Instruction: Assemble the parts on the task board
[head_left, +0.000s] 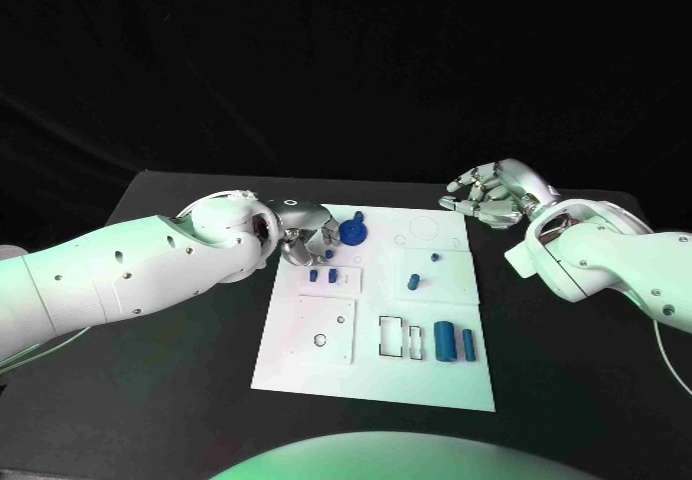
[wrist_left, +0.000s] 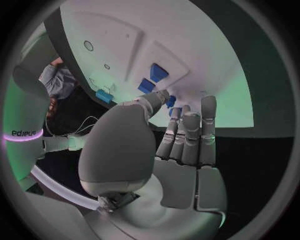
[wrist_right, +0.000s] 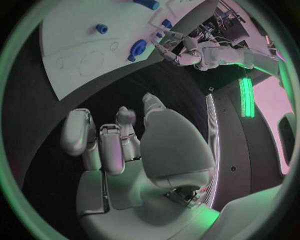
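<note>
The left hand (head_left: 306, 235) is seen lowered over the far-left corner of the task board (head_left: 378, 385), fingers bunched downward next to a round blue part (head_left: 353, 234) w/ a short stem; from the head view it can't be told whether that part is actually pinched or just touched, so the grasp is left as unclear. In the left wrist view the fingertips (wrist_left: 170, 102) are seen pressed close to small blue pieces (wrist_left: 157, 72) on the white plate, which suggests the hand is positioned there to pick or seat one of them, prob. the current step. The right hand (head_left: 490, 195) is held off the board, beyond its far-right corner, above the black table (head_left: 173, 400), fingers curled in and nothing gripped; it is judged to be on the move while the left arm works. As for the parts: two small blue blocks (head_left: 323, 274) are seen just below the left hand, toward the robot; a small blue peg (head_left: 434, 258) and another blue piece (head_left: 414, 281) lie mid-board, between the two hands but nearer the right side; two long blue cylinders (head_left: 453, 342) lie side by side near the robot's edge, well apart from both hands, beside an empty rectangular cutout (head_left: 392, 337). Several recesses are still unfilled, so the assembly is judged early-stage.
</note>
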